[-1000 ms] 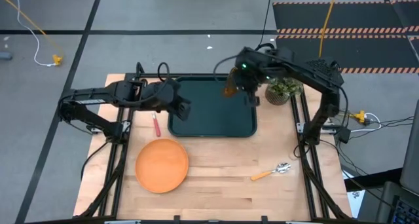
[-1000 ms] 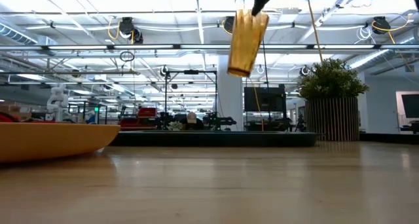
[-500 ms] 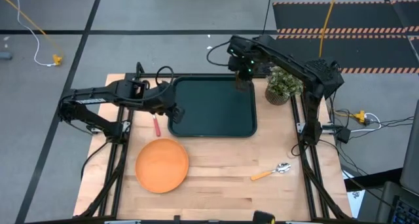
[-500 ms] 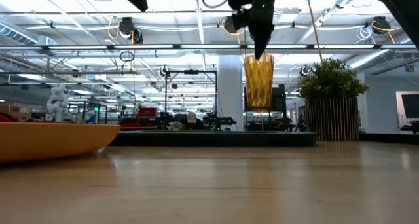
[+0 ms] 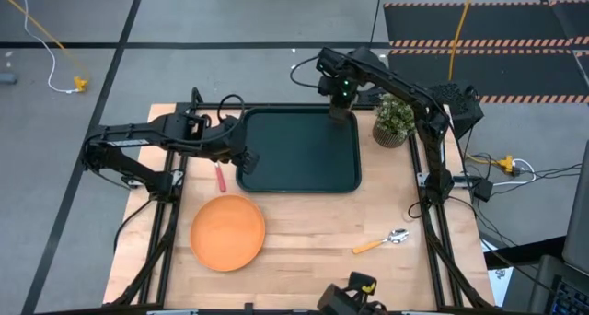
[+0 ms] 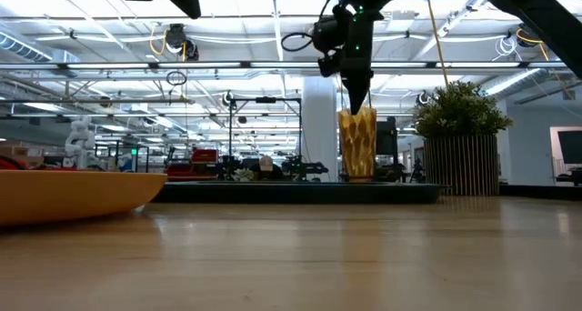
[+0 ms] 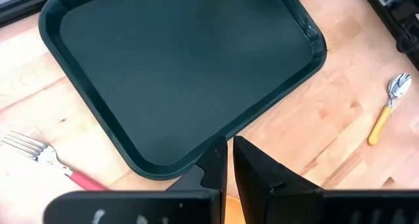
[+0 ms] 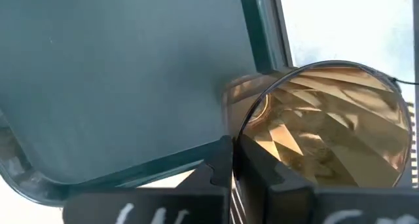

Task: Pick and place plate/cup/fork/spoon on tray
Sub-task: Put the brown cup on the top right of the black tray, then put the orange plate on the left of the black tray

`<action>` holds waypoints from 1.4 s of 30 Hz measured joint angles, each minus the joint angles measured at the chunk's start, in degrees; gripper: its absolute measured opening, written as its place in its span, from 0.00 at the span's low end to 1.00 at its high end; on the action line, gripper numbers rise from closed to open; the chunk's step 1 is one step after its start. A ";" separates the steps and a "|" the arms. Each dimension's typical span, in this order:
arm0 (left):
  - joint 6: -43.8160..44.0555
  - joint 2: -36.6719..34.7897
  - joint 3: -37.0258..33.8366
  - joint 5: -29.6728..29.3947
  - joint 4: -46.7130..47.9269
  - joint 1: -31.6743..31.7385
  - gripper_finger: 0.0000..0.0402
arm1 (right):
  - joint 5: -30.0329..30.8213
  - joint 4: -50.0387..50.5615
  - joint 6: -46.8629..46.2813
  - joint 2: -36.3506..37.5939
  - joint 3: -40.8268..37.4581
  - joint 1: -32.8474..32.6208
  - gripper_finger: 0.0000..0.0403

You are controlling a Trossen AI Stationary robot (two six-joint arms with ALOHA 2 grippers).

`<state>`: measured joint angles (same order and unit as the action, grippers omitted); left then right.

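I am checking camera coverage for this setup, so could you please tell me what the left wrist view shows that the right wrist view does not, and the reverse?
Only the left wrist view shows the fork lying on the wooden table beside the tray, the spoon lying farther off on the wood, and the left gripper with its fingers nearly together.

Only the right wrist view shows the cup, its rim pinched by the right gripper at a tray corner.

Both show the dark green tray, with nothing else on it.
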<state>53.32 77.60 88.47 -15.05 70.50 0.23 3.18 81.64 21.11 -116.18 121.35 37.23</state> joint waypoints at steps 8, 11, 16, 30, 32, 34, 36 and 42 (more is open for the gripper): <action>-0.99 0.02 0.00 -2.48 -0.01 0.13 0.07 | -0.22 -1.12 -2.21 0.12 -4.76 -0.09 0.00; -2.16 0.02 0.00 -3.08 0.00 0.17 0.07 | -0.15 -2.73 -2.42 0.35 -6.31 -0.11 0.00; -3.30 0.00 0.00 -3.08 0.01 0.17 0.07 | -0.16 -3.19 -2.44 0.42 -6.79 -0.17 0.00; 2.09 0.00 0.00 -2.55 5.07 0.17 0.07 | -0.07 -2.98 -5.31 0.57 -7.03 -0.24 0.15; 2.68 0.00 0.00 -1.61 6.68 0.16 0.09 | -0.18 -3.00 -6.13 0.57 -7.03 -0.24 0.18; 2.73 0.01 0.00 -0.98 8.05 -0.35 0.10 | -0.20 -2.94 -6.89 0.98 -7.03 -0.22 0.20; 2.74 0.02 0.00 -0.82 9.79 -0.96 0.10 | -0.17 -3.53 -7.23 1.79 -7.03 -0.33 0.23; 5.62 0.23 -1.19 0.62 12.99 -2.40 0.10 | 1.25 -7.62 -11.14 7.01 -7.03 -0.62 0.30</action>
<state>58.94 77.83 87.28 -14.43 83.49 -2.17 4.43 74.02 9.97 -109.17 114.32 36.61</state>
